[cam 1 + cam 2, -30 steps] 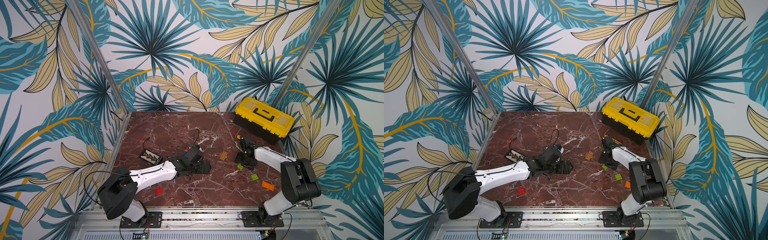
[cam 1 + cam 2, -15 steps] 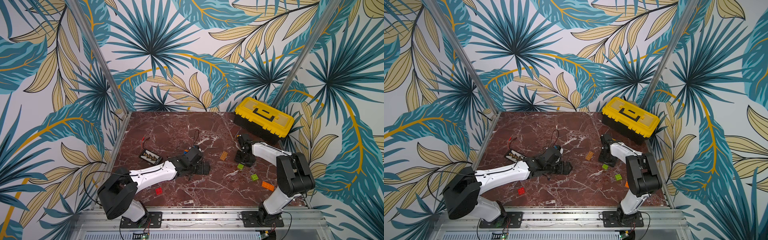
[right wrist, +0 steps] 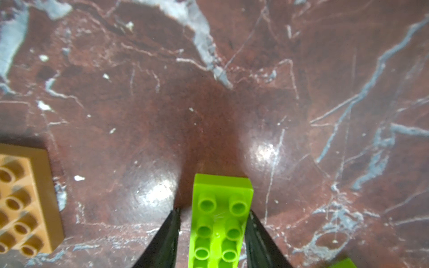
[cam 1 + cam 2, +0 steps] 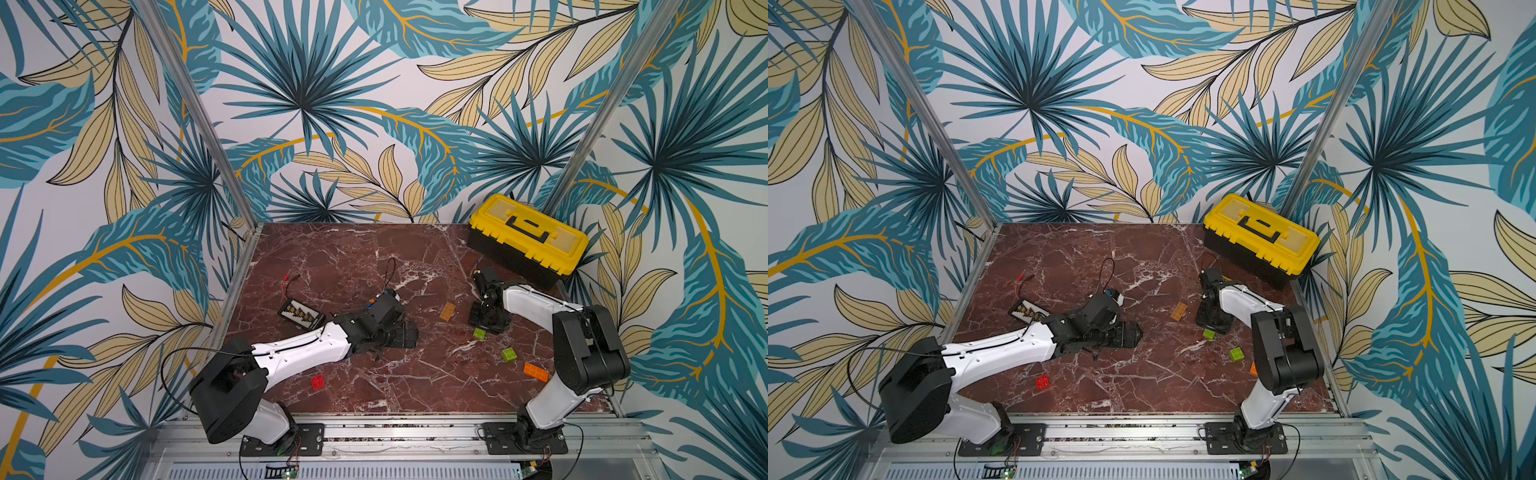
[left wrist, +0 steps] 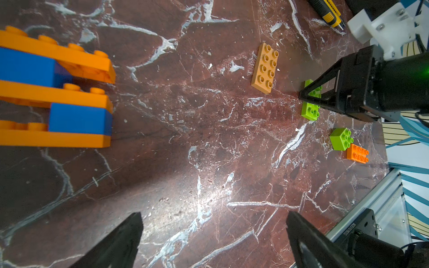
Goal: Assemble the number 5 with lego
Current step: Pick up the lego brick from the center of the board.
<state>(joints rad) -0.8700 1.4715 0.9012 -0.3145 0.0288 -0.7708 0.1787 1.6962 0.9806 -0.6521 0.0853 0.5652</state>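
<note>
My right gripper (image 3: 213, 211) points down at the table and is shut on a lime-green oblong lego brick (image 3: 220, 220), one finger along each long side. In a top view the brick's end (image 4: 480, 332) shows just in front of that gripper (image 4: 484, 322). My left gripper (image 5: 213, 232) hovers wide open over bare marble. Beside it lies a stack of orange oblongs and blue squares (image 5: 55, 92). Loose bricks lie around: a tan-orange oblong (image 4: 448, 311), a green square (image 4: 508, 354), an orange oblong (image 4: 536, 371) and a red square (image 4: 318, 381).
A yellow-and-black toolbox (image 4: 528, 241) fills the back right corner. A black board with yellow parts (image 4: 301, 314) and red wires (image 4: 291, 277) lie at the left. A utility knife (image 5: 327, 11) lies beyond the right gripper. A metal rail (image 4: 395, 424) runs along the front.
The right gripper's jaws have closed in around the lime-green oblong, and the right arm's elbow has swung slightly left. The left arm has drawn back slightly, and the loose bricks have not moved.
</note>
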